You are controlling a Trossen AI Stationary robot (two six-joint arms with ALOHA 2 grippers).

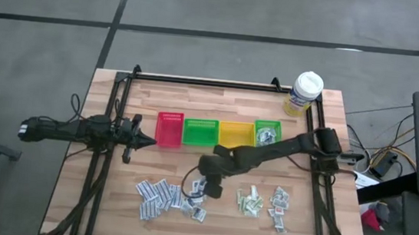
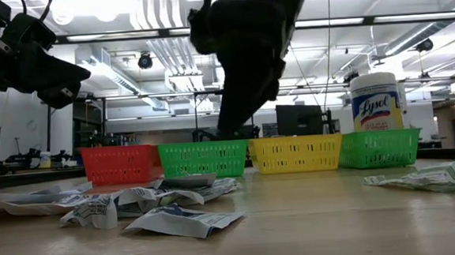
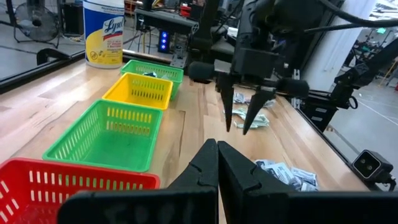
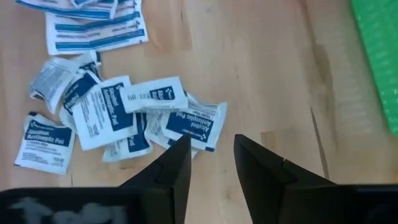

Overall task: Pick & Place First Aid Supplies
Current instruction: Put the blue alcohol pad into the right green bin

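The first aid supplies lie loose on the wooden table in several small heaps. One heap is white-blue sachets (image 4: 118,115), also seen from above (image 1: 196,205). Others are longer blue-striped packets (image 1: 157,194), pale green ones (image 1: 250,202) and a mixed heap (image 1: 280,206). My right gripper (image 4: 211,146) hangs open above bare wood at the edge of the white-blue heap, fingers slanting down, and touches nothing. It also shows from above (image 1: 209,188) and in the left wrist view (image 3: 239,127). My left gripper (image 1: 146,139) is shut and waits at the left beside the red bin, clear of everything.
A row of small bins stands across the table's middle: red (image 1: 169,129), green (image 1: 200,132), yellow (image 1: 236,134) and a second green one (image 1: 267,132). A wipes tub (image 1: 304,93) stands at the far right corner. Black frame rails (image 1: 198,80) border the table.
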